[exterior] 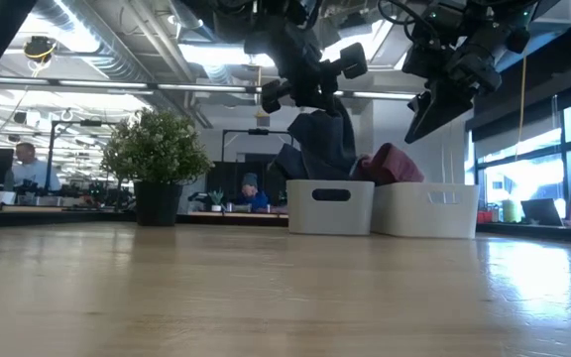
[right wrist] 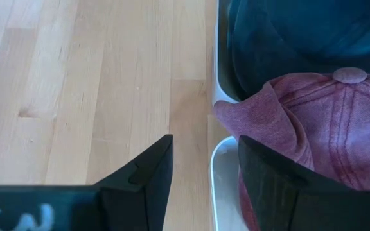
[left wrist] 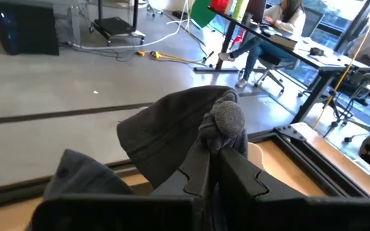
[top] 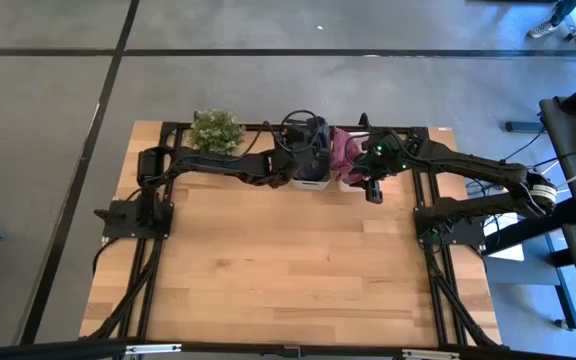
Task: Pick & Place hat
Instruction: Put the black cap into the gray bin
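Note:
A dark grey cap [exterior: 323,139] hangs over the left white bin [exterior: 330,206] at the table's far edge. My left gripper [left wrist: 216,154] is shut on it; it also shows in the high view [top: 303,160]. A maroon cap [right wrist: 313,128] lies slumped in the right white bin [exterior: 429,208], its edge draped over that bin's rim. My right gripper [right wrist: 204,160] is open. It hovers above the table just in front of the two bins [top: 373,190] and touches nothing. My left gripper pinches the dark grey cap at its crown, right beside the top button [left wrist: 227,119], between its two fingers [left wrist: 198,168]. The fingers reach in nearly level, tipped slightly down. The cap hangs below them, bunched and slack, with its lower part [exterior: 315,171] down in the left white bin.
A potted plant [top: 216,130] stands at the far edge, left of the bins. The wooden tabletop [top: 288,260] stretches bare toward the near edge. People sit at desks in the room beyond the table.

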`<state>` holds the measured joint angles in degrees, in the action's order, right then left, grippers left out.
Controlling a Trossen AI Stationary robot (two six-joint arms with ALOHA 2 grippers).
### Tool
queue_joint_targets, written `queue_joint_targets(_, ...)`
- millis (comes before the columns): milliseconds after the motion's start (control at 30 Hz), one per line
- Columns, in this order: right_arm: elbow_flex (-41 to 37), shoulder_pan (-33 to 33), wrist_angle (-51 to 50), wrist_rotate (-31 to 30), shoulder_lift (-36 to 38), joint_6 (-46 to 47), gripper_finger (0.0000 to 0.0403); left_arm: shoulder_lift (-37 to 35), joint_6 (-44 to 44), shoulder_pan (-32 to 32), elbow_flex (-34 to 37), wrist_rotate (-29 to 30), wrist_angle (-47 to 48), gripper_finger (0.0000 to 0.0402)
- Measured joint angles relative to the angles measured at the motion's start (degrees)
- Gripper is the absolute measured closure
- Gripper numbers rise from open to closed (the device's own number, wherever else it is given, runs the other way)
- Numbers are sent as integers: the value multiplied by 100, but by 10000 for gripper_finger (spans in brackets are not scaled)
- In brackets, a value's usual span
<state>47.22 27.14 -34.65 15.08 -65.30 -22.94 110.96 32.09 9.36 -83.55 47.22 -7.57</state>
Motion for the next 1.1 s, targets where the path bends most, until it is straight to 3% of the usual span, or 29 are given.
queue_joint_targets(300,0,0,0,0,0,0,227,-2,449,94,-2,-380,6,318)
queue_joint_targets(533,0,0,-27,0,0,0,227,-394,-262,90,-16,-393,-142,264)
queue_joint_targets(667,0,2,-93,-1,0,0,227,-638,-149,22,-22,-644,514,256)
queue_joint_targets(867,0,1,-106,-3,0,0,227,-634,298,-227,-13,-136,1926,259)
queue_joint_targets(1000,0,0,-101,-2,0,0,227,-634,226,-260,-11,52,2372,260)
queue_joint_targets(1100,0,1,-87,-2,0,17,227,-574,272,-242,35,-129,2316,260)
